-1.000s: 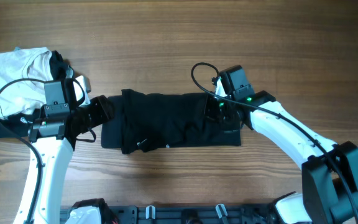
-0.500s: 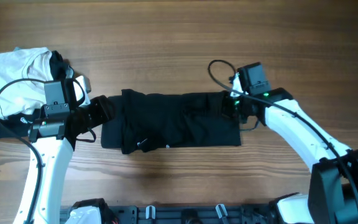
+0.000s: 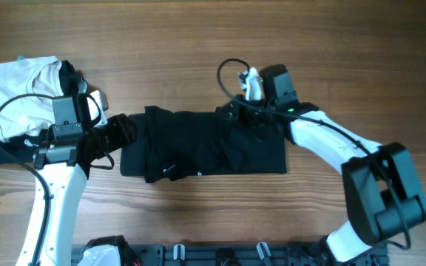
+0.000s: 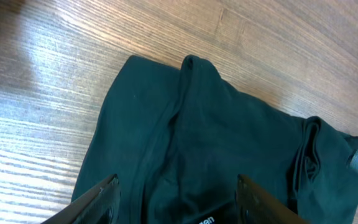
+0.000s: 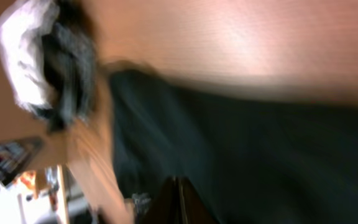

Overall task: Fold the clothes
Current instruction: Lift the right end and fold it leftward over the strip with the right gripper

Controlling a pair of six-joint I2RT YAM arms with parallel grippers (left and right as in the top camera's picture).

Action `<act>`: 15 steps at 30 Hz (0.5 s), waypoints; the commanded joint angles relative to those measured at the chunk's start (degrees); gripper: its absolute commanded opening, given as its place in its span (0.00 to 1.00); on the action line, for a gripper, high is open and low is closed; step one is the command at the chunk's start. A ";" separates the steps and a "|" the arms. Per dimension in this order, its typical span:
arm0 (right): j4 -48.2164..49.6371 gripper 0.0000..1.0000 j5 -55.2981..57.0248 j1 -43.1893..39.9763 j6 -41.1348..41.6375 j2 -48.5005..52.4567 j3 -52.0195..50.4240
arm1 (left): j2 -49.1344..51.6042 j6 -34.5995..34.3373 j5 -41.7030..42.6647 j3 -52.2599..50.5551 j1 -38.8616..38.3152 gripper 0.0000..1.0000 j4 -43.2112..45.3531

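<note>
Left gripper [image 4: 178, 188] is standing released, its two fingers [image 4: 102, 194] spread wide, with the left end of the black T-shirt [image 4: 229, 137] lying loose between and beneath them, not pinched. Just ahead of those jaws the cloth is rising in a long lengthwise fold, and beyond it the shirt is running away from the jaws as a flat band across the wooden table [image 3: 272, 44]. A small white mark [image 3: 170, 170] is showing on the shirt's near edge, ahead of the left jaws and off to their right.

At the band's far half, the right gripper [image 5: 178, 198] is rising over the shirt's upper edge with its fingers clenched tight together. Dark fabric is filling the space directly under and around them, though the wrist picture is blurring too badly to tell whether any cloth is caught in the pinch. Past the shirt's left end and behind the left arm, a folded white garment [image 3: 17, 85] is lying on the table with a dark bundle [image 5: 73, 81] touching its side.
</note>
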 commanded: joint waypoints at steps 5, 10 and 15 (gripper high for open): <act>-25.53 0.13 8.79 -3.30 -4.44 -2.21 -0.42 | -0.68 0.11 -0.31 0.74 0.22 0.59 0.02; -18.47 0.11 7.41 5.35 5.92 1.29 -1.49 | -0.68 0.11 -0.31 0.74 0.22 0.57 -0.94; 2.93 0.04 -14.05 16.70 -4.68 1.38 -1.38 | -0.68 0.13 -0.31 0.74 0.22 0.58 -0.98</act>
